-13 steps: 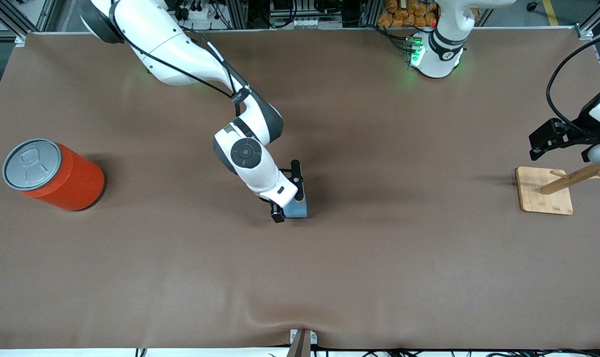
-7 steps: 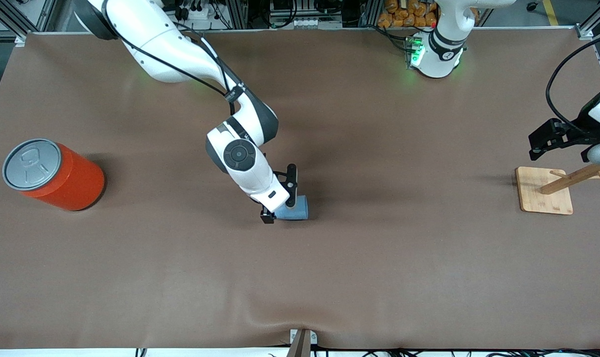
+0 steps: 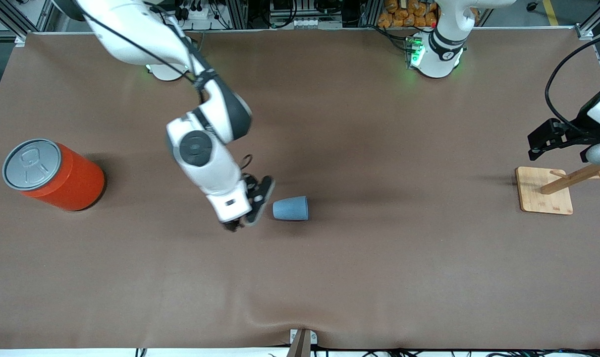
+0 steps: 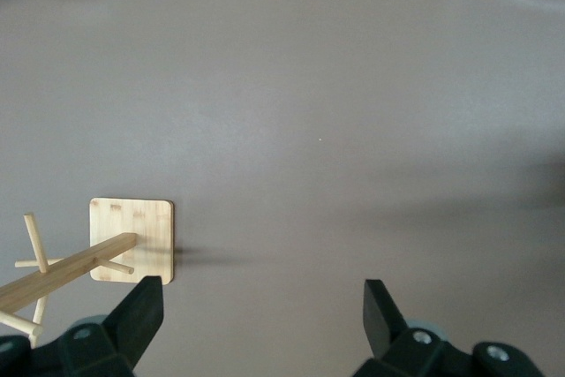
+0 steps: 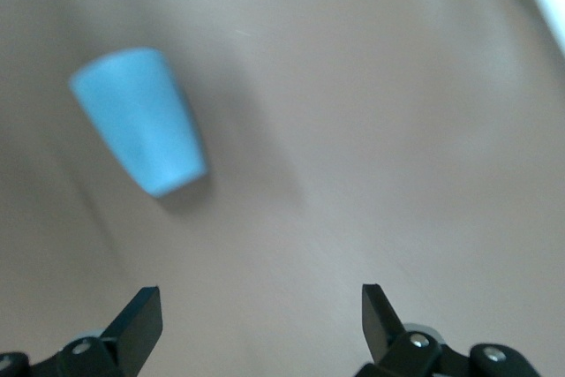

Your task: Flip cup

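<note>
The cup lies on its side mid-counter — not flipped yet. The right gripper hangs just beside it, fingers apart, empty. The left gripper waits, fingers apart, over the wooden stand.

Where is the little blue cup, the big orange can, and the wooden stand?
cup (image 3: 290, 208), front view, middle of its side as it lies on the table.
orange can (image 3: 74, 183), front view, its orange wall below the grey lid.
wooden stand (image 3: 545, 198), front view, bare part of its flat square base.
</note>
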{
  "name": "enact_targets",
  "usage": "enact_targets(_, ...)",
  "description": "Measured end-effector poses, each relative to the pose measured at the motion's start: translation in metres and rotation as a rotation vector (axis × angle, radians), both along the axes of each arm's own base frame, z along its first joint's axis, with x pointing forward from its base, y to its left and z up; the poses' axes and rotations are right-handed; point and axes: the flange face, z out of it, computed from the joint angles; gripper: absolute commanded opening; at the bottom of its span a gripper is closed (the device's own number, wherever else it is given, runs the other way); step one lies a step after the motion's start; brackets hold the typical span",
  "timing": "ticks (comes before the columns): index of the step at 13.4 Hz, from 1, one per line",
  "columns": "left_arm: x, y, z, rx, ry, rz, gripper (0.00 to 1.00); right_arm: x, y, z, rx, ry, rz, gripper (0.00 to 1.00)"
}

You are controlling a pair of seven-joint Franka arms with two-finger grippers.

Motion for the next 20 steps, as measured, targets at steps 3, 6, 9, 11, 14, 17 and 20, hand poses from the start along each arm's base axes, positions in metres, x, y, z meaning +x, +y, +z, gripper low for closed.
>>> enact_targets(3, 0.0, -0.002, 0.0, 0.0, 0.0, -0.003, 1.0, 0.01, -0.072, 0.052, -0.023, 0.058, -0.103, 1.0)
enact_targets(6, 0.0, -0.003, -0.001, 0.0, 0.001, -0.005, 1.0, -0.005, -0.121, 0.111, -0.004, 0.137, -0.182, 1.0)
enact_targets(9, 0.0, -0.004, -0.001, -0.003, 0.001, -0.006, 1.0, -0.021, -0.163, 0.162, -0.005, 0.147, -0.247, 1.0)
enact_targets(11, 0.0, -0.007, -0.001, -0.03, 0.004, -0.008, 1.0, -0.028, -0.198, 0.185, -0.012, 0.15, -0.33, 1.0)
enact_targets(14, 0.001, -0.01, -0.004, -0.046, 0.012, -0.012, 1.0, -0.041, -0.248, 0.21, -0.02, 0.158, -0.473, 1.0)
enact_targets(17, 0.01, -0.027, -0.021, -0.05, 0.022, -0.037, 1.0, -0.075, -0.264, 0.235, -0.023, 0.173, -0.638, 1.0)
enact_targets(20, 0.024, -0.063, -0.052, -0.061, 0.035, -0.073, 1.0, -0.111, -0.287, 0.253, -0.031, 0.206, -0.811, 1.0)
